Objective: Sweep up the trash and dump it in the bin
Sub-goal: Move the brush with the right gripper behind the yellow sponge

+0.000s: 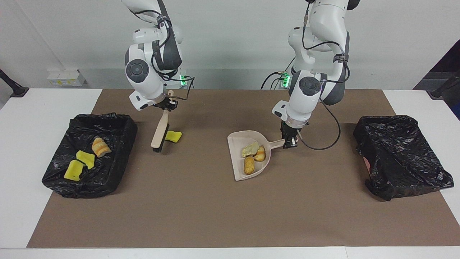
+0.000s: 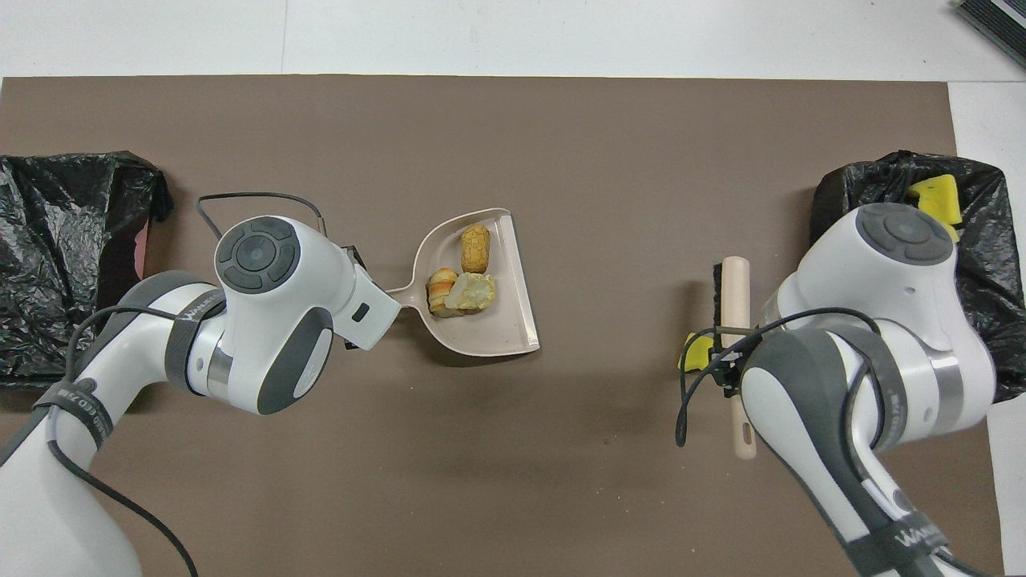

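Gripping the beige wooden brush [image 1: 160,130] by its handle, the right gripper [image 1: 167,104] is clamped shut over the brown mat [image 1: 215,208], toward the right arm's end of the table. The brush slants down, its dark bristles next to a bright yellow sponge chunk [image 1: 173,136], which lies on the mat beside the brush head; whether they touch cannot be told. The left gripper [image 1: 289,141] is closed on the handle of the beige plastic dustpan [image 1: 237,144], which sits near the middle of the mat. In the pan lie a pale cream crumbly lump [image 1: 250,149] and two golden-brown bread-like pieces [image 1: 248,165], close together. Farther from the robots than the sponge chunk, at the right arm's end, the black bag-lined bin [image 1: 118,126] holds two yellow sponge pieces [image 1: 85,158] and a striped bread piece [image 1: 100,147]. At the left arm's end sits a second black bag-lined bin [image 1: 399,151].
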